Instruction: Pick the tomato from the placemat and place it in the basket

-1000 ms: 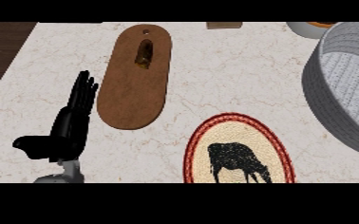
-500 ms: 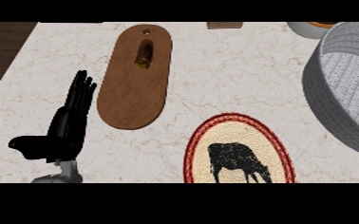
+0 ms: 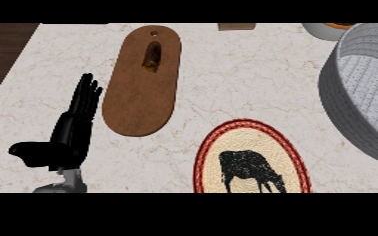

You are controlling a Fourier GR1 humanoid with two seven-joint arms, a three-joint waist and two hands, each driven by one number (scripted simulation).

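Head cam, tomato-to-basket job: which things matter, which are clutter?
Job:
- placemat, no tomato shows on it
- basket
- left hand, open, resting at the left

Lying about:
- board, with a small item I cannot identify
- bowl
- tan block

Pale marbled stone counter [image 3: 244, 75]. Long brown oval wooden board [image 3: 142, 87] lies lengthwise, small hole near its far end, a small dark brownish object [image 3: 152, 58] on its far half; cannot identify it.

Black left hand [image 3: 68, 130] at lower left, just beside the board, fingers straight, thumb out to the side.

Oval cream placemat with red braided rim and black cow figure [image 3: 251, 162] at lower centre.

Grey woven basket [image 3: 354, 90] at right edge, partly cut off.
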